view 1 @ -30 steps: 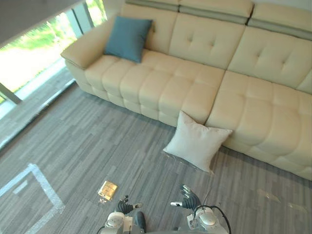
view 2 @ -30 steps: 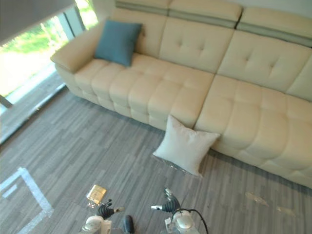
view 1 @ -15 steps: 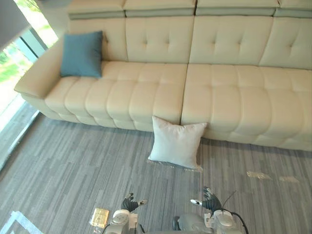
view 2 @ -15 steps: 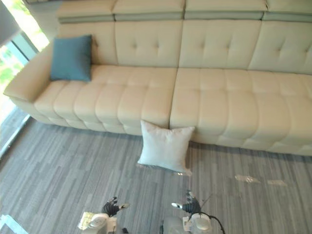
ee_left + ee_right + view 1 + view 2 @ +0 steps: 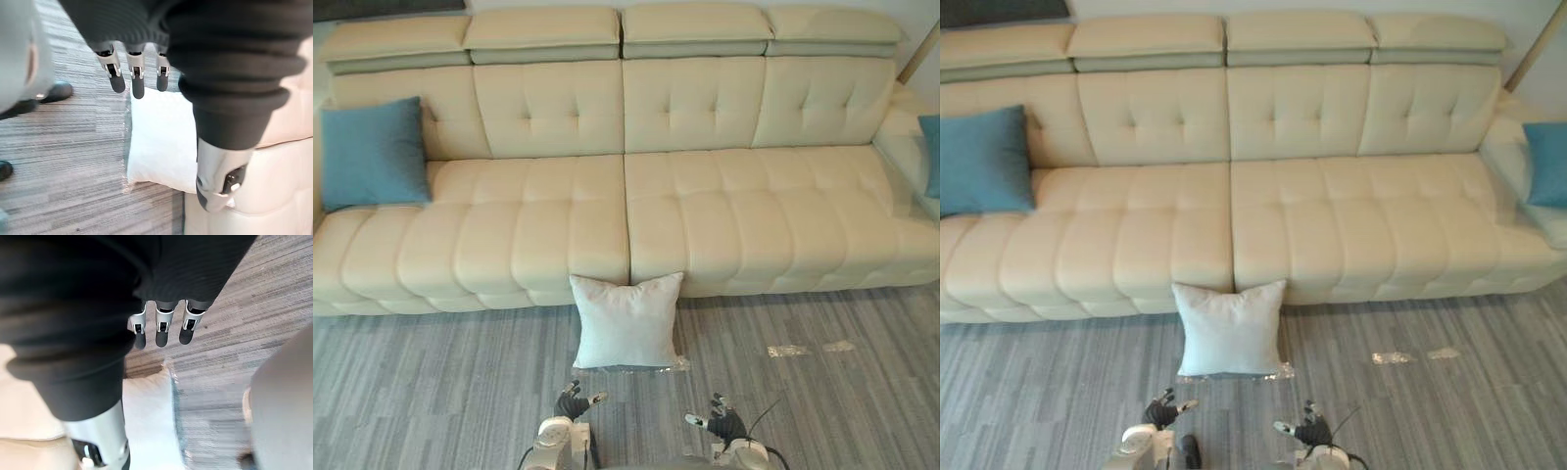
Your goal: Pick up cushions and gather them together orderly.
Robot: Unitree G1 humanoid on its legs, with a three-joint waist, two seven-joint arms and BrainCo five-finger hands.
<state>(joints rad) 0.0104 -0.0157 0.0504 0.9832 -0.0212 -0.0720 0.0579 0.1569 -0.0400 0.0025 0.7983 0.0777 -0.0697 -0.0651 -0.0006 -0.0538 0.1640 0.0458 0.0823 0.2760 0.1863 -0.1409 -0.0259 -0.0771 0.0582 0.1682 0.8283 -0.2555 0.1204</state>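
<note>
Eye views: from the head, high up, looking down on the sofa (image 5: 705,206) front and the floor (image 5: 431,392); the two share nearly everything.
Left wrist view: very close, along the left hand (image 5: 137,83) toward the white cushion (image 5: 161,137).
Right wrist view: very close, along the right hand (image 5: 163,328); shares the white cushion and the sofa edge.

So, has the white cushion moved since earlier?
No. The white cushion still leans on the sofa front by its middle seam; the camera turned.

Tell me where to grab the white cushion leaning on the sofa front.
Probably by its two side edges near the top corners, coming from the front: the white cushion stands on the floor with its back against the sofa, so its sides and top are free.
</note>
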